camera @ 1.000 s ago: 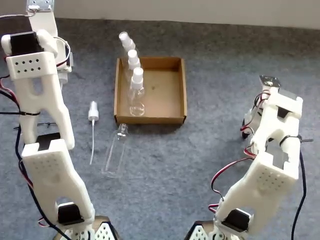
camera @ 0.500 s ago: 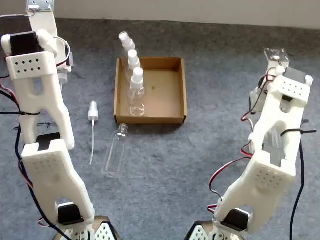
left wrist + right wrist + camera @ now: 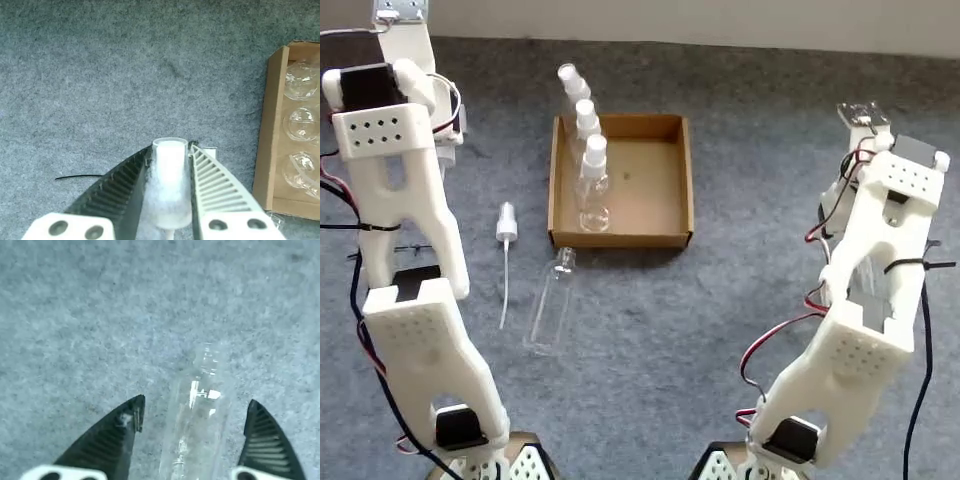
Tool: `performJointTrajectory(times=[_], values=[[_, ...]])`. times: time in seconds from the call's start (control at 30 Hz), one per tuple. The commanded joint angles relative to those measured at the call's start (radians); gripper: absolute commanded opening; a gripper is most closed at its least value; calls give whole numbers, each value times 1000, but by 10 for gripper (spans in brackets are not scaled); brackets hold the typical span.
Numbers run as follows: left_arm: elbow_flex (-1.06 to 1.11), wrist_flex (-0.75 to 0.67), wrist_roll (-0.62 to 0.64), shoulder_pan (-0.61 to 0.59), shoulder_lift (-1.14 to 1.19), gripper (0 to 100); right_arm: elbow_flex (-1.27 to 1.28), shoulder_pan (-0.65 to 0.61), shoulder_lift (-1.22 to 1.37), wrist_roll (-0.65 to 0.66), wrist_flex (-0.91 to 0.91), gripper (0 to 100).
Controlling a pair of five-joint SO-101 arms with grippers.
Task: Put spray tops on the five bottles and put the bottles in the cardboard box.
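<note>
**High view:** cardboard box (image 3: 688, 180) sits mid-counter (image 3: 740, 300), toward the far side. 3 capped bottles (image 3: 592, 185) stand upright in a row along the box's left wall. The farthest is at the far-left corner, can't tell if it's fully inside. Loose spray top (image 3: 506, 222) w/ dip tube lies on the counter left of the box. Uncapped bottle (image 3: 552, 298) lies just right of it, neck toward the box's near-left corner. One arm is on the left and one on the right, both well apart from the box.

**Left wrist view:** left gripper (image 3: 171, 146) is clamped on a spray top (image 3: 170, 170), head between the jaws, over bare counter. The box w/ its 3 bottles is off to one side.

**Right wrist view:** right gripper (image 3: 195, 400) is spread wide around a clear bottle (image 3: 197, 430) lying on the counter. Bottle is between the fingers, no contact visible.

**Step, IMO:** capping bottle 4 of 5, 3 done.

**Next:**
- Right closes on the bottle body w/o rolling it and stands it neck-up.
- Left brings the top over, threads the tube into the neck and seats it.
- Bottle goes in the box.
- Then repeat w/ the loose top and the uncapped bottle.

**Risk:** slick round bottle, so needs a centred grip.
</note>
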Motion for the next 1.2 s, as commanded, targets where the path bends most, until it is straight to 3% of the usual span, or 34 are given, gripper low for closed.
performJointTrajectory(times=[0.0,0.43,0.73,1.17], values=[[-4,-5,-8,-10,-62,90,-56,41,56,20,2,272],[-4,-5,-8,-10,-62,91,-225,54,131,21,12,272],[-4,-5,-8,-10,-62,91,-226,56,133,23,111,271],[-4,-5,-8,-12,-62,90,-223,53,136,23,108,221]])
